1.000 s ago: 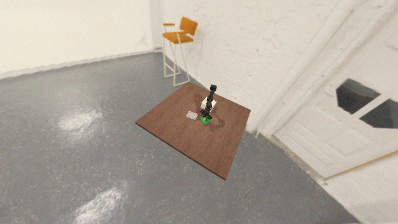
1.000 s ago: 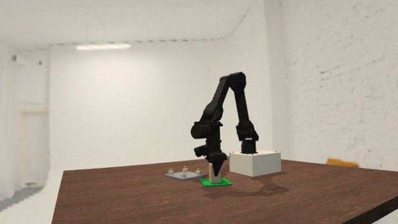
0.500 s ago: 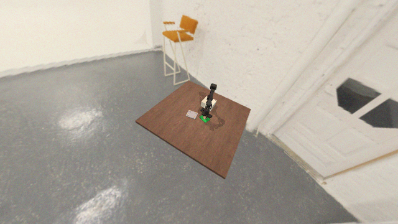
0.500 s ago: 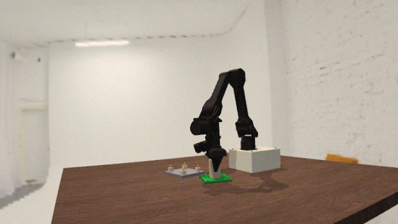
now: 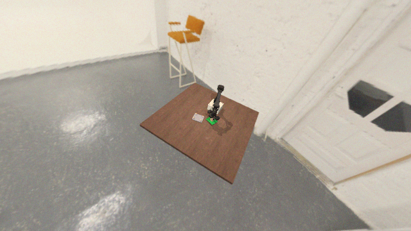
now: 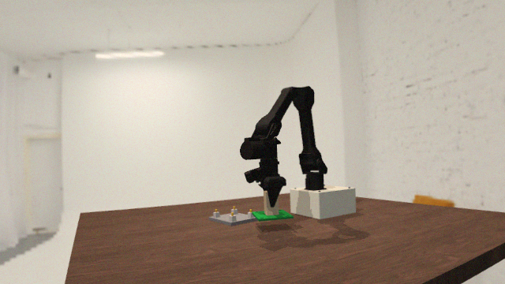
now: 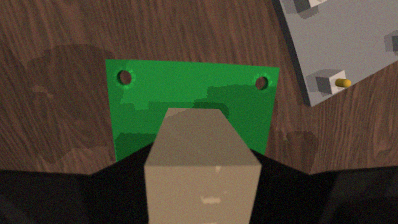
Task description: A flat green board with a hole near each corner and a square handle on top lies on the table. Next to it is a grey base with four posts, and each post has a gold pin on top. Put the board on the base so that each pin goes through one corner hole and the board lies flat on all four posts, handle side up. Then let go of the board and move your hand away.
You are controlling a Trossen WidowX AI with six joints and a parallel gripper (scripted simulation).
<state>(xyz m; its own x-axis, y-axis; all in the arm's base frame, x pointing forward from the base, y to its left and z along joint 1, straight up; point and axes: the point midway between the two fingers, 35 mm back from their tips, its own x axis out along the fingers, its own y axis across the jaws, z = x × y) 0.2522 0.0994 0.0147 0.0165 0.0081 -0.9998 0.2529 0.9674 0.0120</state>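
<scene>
Place: bare, studio-like room, exact kind unclear | walls: rough white wall point(image 5: 244, 42) point(image 6: 426, 99) | floor: shiny grey floor point(image 5: 112, 154) | entry: pale panelled door point(image 5: 356, 135) with dark panes | seating: tall orange chair point(image 5: 183, 36) on thin pale legs | lighting: long ceiling light point(image 6: 129, 54) | furniture: brown wooden table point(image 5: 199, 144) point(image 6: 177, 252) point(image 7: 60, 30)

In the exterior view, the flat green square-cornered board point(image 5: 210, 122) point(image 6: 285, 215) point(image 7: 180, 80) hangs above the brown wooden table point(image 5: 192, 138) point(image 6: 177, 252) point(image 7: 50, 25); the flat grey four-post base point(image 5: 198, 119) point(image 6: 230, 222) point(image 7: 345, 45) lies on the table, left of the board; the white block-shaped pedestal point(image 5: 210, 104) point(image 6: 337, 203) stands behind, to the right.
</scene>
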